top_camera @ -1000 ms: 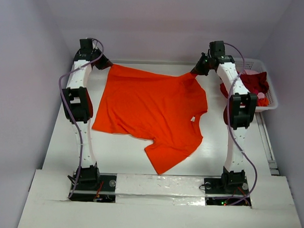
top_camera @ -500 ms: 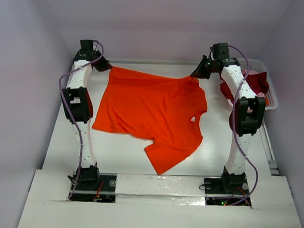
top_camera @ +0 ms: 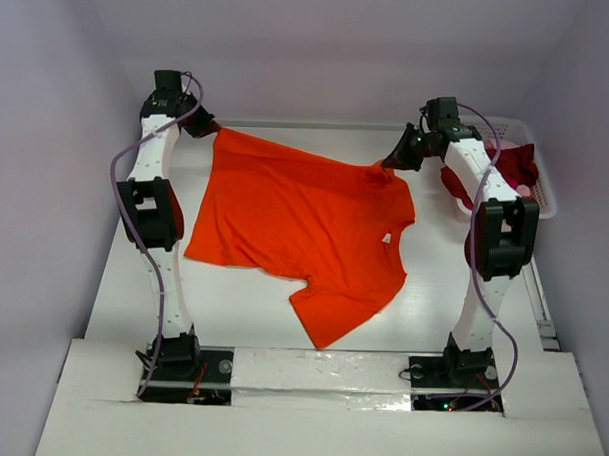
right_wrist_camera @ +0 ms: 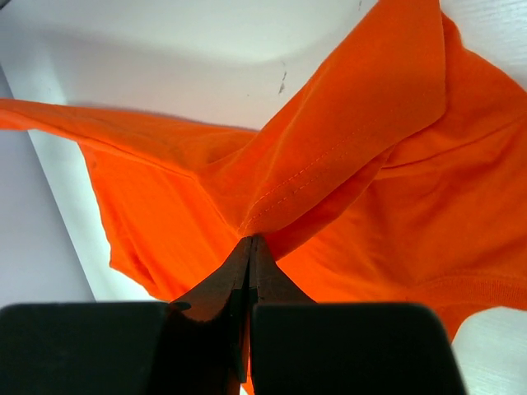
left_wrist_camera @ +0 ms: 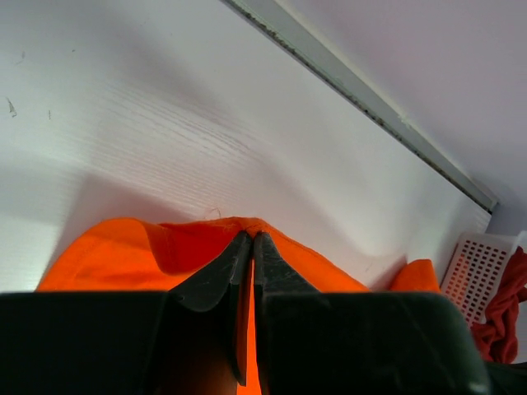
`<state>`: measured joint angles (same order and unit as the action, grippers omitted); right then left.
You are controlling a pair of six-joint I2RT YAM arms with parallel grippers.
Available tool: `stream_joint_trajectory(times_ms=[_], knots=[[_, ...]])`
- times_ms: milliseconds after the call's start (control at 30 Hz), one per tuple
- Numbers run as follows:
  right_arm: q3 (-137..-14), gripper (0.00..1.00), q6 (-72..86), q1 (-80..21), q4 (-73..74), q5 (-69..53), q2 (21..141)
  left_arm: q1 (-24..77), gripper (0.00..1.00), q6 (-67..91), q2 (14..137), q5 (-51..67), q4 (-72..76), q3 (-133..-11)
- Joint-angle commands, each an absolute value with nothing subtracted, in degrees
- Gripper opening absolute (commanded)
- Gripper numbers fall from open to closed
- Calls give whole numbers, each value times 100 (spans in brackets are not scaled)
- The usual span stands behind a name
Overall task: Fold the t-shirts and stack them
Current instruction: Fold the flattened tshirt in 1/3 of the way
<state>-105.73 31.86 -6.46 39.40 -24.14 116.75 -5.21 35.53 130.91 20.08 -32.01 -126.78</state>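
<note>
White basket (top_camera: 546, 191) holds dark red t-shirts (top_camera: 512, 163). Left of the basket, the orange t-shirt (top_camera: 304, 228) lies spread on the tabletop (top_camera: 242, 306) — left pincer (left_wrist_camera: 251, 239) and right pincer (right_wrist_camera: 249, 240) each clamped on a far corner.

The t-shirt (top_camera: 305, 223) lies spread on the table (top_camera: 242, 306) between the arms, with the left gripper (top_camera: 210, 130) and right gripper (top_camera: 392, 163) at its far corners. A basket (top_camera: 544, 188) holding more shirts (top_camera: 512, 165) sits at the far right.
</note>
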Motion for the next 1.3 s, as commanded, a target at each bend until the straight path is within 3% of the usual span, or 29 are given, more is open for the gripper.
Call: stream_joint_trajectory(times_ms=[0,433,833,1267], knots=[[-10415,0,3199,-738,3691,-2566,11172,-527,0,3533,12498,1934,-3296,-12832],[-10231,0,3322,-958,3911,-2892,11101,-527,0,3445,12375,1934,-3489,-12578],[-9572,0,3226,-1011,3656,-2522,11022,-475,0,3217,11936,1573,-3077,-11383],[-9545,0,3199,-1011,3735,-2391,10714,-422,0,3296,11435,1652,-3076,-11048]])
